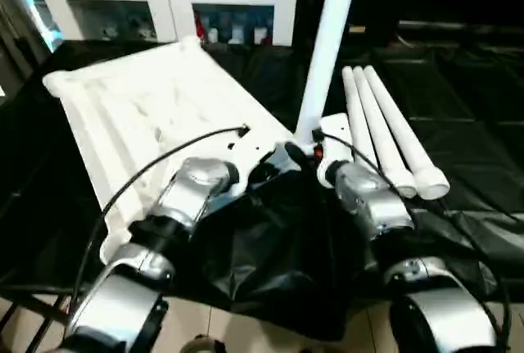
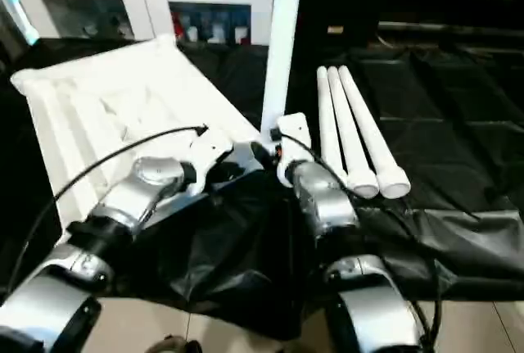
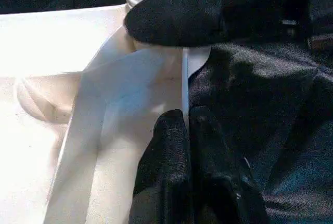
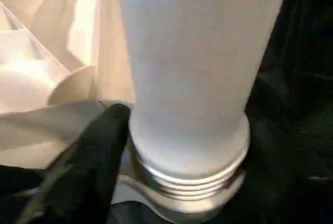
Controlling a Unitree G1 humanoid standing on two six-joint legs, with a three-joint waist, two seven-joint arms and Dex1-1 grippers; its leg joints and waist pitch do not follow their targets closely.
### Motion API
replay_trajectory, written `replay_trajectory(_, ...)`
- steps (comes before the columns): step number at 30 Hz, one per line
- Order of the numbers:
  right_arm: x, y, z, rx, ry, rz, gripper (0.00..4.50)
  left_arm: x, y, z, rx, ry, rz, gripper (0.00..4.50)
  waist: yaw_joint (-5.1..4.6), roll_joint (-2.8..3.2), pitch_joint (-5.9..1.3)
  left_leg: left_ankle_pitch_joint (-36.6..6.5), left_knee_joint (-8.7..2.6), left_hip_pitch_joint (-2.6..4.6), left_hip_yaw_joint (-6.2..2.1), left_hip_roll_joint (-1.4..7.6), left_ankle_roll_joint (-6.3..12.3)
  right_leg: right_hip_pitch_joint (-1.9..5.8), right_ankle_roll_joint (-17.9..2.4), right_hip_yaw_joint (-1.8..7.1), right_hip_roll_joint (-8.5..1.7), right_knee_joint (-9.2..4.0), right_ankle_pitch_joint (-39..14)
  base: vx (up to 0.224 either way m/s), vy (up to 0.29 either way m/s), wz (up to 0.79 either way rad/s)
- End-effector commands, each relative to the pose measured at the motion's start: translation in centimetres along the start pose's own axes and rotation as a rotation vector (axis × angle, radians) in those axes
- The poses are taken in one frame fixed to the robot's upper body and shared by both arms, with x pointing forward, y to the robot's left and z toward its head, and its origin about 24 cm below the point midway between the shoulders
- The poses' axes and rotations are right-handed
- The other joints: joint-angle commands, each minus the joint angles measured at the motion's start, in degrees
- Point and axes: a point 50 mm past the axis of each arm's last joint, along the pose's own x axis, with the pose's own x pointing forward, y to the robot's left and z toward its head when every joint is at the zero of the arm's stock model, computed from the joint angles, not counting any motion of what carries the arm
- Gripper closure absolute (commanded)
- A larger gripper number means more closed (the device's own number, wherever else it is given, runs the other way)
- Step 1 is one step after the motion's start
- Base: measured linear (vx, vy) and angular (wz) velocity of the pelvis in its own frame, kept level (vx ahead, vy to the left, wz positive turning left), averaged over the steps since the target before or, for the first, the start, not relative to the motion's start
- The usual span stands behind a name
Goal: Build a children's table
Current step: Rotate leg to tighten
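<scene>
Ahead of both hands lies the white ribbed plastic tabletop (image 1: 155, 115), upside down on black sheeting. At its near corner socket a long white round leg (image 1: 327, 42) stands upright, threads partly showing. Right hand (image 1: 307, 152), fingers spread beside its base, is nearer; left hand (image 3: 184, 146) is pinched shut on the tabletop's rim. Three spare white legs (image 1: 393, 136) lie beyond the right hand.

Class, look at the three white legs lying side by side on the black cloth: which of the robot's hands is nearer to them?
The right hand. It is at the base of the upright leg, just beside the three loose legs. The left hand is farther off, at the tabletop's edge.
</scene>
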Motion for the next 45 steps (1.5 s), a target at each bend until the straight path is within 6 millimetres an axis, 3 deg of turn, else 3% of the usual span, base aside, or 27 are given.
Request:
replay_trajectory(1, 0.6, 2.5, -0.3, -0.009, 0.034, 0.156, 0.84, 0.1, -0.7, 2.8, 0.083, -0.127, -0.061, 4.50, 0.12, -0.07, -4.82, -7.6, -3.50, 1.71, -1.74, 3.14, 3.40, 2.98, -14.8, 2.41, -4.93, -4.09, -2.4, 0.000, 0.000, 0.00)
replay_trajectory(6, -0.2, 0.9, 0.2, -0.106, 0.031, 0.196, 0.36, -0.6, -0.7, 1.9, 0.112, -0.131, -0.116, 4.50, -0.04, -0.33, -4.87, -7.5, -3.38, 1.69, -1.66, 3.19, 3.68, 3.14, -15.4, 2.47, -5.00, -3.91, -1.2, 0.000, 0.000, 0.00)
replay_trajectory(12, -1.9, -1.3, 0.6, -0.213, 0.060, 0.292, 0.36, -1.8, -0.7, 0.8, 0.141, -0.126, -0.187, 4.50, 0.74, -0.39, -4.77, -7.4, -3.28, 1.84, -1.51, 3.40, 4.38, 2.91, -14.8, 2.54, -4.96, -3.91, -2.2, 0.000, 0.000, 0.00)
replay_trajectory(15, -3.3, -3.0, 0.8, -0.275, 0.093, 0.385, 0.36, -2.8, -0.9, 0.2, 0.160, -0.139, -0.261, 4.50, 0.80, -0.49, -4.56, -9.0, -3.53, 1.88, -1.58, 3.54, 3.40, 2.82, -14.5, 2.51, -4.95, -4.12, -4.9, 0.000, 0.000, 0.00)
replay_trajectory(21, -4.8, -3.6, 0.8, -0.303, 0.136, 0.510, 0.36, -3.9, -1.3, -0.4, 0.194, -0.132, -0.345, 4.50, 1.17, -0.52, -4.57, -8.9, -3.40, 1.76, -1.51, 3.52, 3.83, 2.71, -14.4, 2.52, -4.91, -4.13, -5.5, 0.000, 0.000, 0.00)
replay_trajectory(32, -5.6, -2.7, 0.2, -0.248, 0.163, 0.633, 1.40, -5.0, -1.6, -0.9, 0.197, -0.121, -0.404, 4.50, 1.67, -0.54, -4.56, -8.9, -3.53, 1.92, -1.49, 3.54, 3.21, 2.43, -13.9, 2.55, -4.83, -4.12, -6.8, 0.000, 0.000, 0.00)
replay_trajectory(37, -5.2, -2.2, -0.3, -0.223, 0.155, 0.590, 1.72, -4.4, -1.6, -0.7, 0.184, -0.130, -0.363, 4.50, 1.66, -0.59, -4.50, -9.2, -3.61, 1.89, -1.52, 3.51, 2.59, 2.35, -13.5, 2.63, -4.90, -4.25, -7.7, 0.000, 0.000, 0.00)
replay_trajectory(41, -3.0, -2.0, -1.0, -0.128, 0.130, 0.330, 1.77, -2.8, -1.1, 0.6, 0.113, -0.152, -0.232, 4.50, 1.15, -0.51, -4.44, -10.1, -3.73, 2.02, -1.59, 3.35, 1.25, 2.12, -13.5, 2.68, -5.01, -4.40, -9.7, 0.000, 0.000, 0.00)
replay_trajectory(42, -3.0, -2.0, -1.0, -0.128, 0.130, 0.330, 1.78, -2.8, -1.1, 0.6, 0.113, -0.152, -0.232, 4.50, 0.65, -0.67, -4.39, -10.7, -3.92, 1.86, -1.76, 3.16, 0.25, 2.48, -13.2, 2.54, -5.01, -4.58, -11.3, 0.000, 0.000, 0.00)
replay_trajectory(45, -1.9, -1.3, -1.4, -0.042, 0.130, 0.199, 1.78, -1.8, -0.7, 1.5, 0.067, -0.156, -0.144, 4.50, 0.16, -0.55, -4.52, -10.0, -3.78, 1.92, -1.63, 3.13, 0.77, 2.28, -13.2, 2.73, -4.89, -4.53, -9.4, 0.000, 0.000, 0.00)
